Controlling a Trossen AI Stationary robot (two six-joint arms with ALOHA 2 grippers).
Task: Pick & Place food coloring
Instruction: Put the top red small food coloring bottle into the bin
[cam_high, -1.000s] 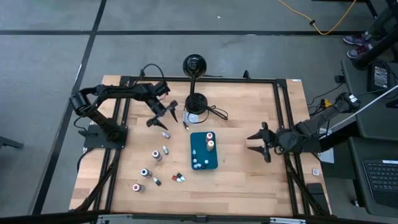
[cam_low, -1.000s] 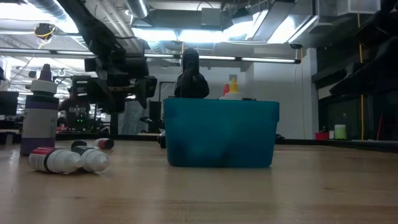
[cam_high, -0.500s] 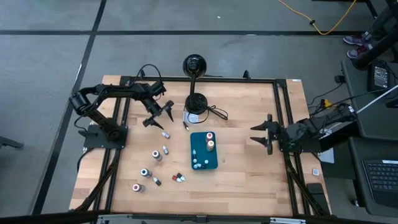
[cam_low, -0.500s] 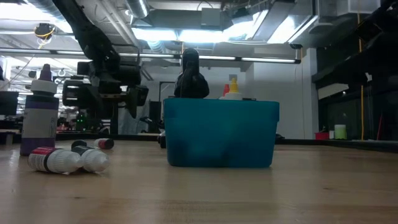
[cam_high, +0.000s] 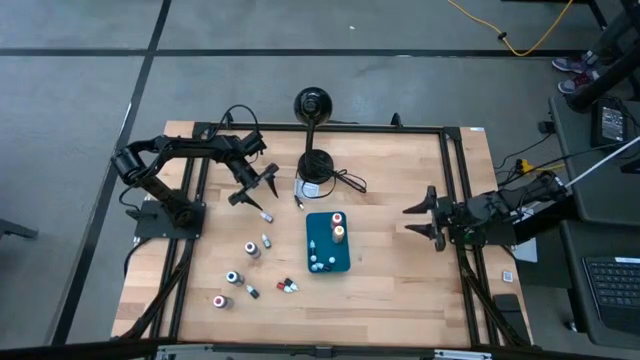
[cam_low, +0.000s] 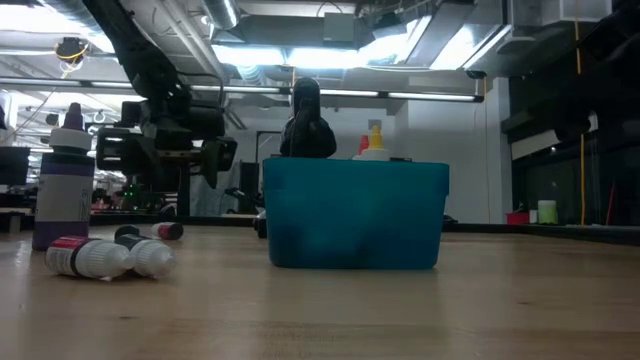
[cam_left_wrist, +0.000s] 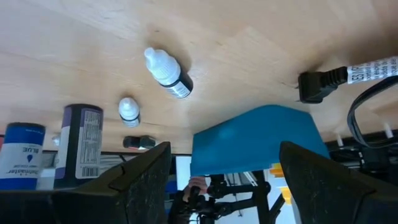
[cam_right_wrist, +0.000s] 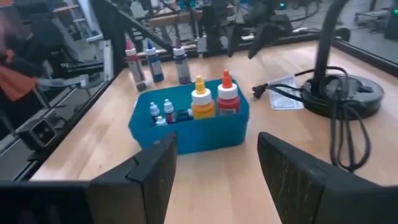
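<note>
High view: food coloring (cam_high: 251, 249) scattered left of the teal tray (cam_high: 327, 256), some inside.
Low view: tray wall hides its small bottles.
Left gripper (cam_high: 254, 187): spread, empty, over table's back-left.
Right gripper (cam_high: 421, 215): spread, empty, right of tray.
Obstacle: lamp base (cam_high: 316, 165) with cable behind tray.

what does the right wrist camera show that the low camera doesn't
Only the right wrist view looks down into the teal tray: small bottles lie low inside beside the yellow-capped bottle and red-capped bottle, and the lamp base with its cables shows. Only the low view shows two bottles lying on the table up close. Both show the tray, the yellow and red caps above its rim, and the left tool hovering open.
</note>
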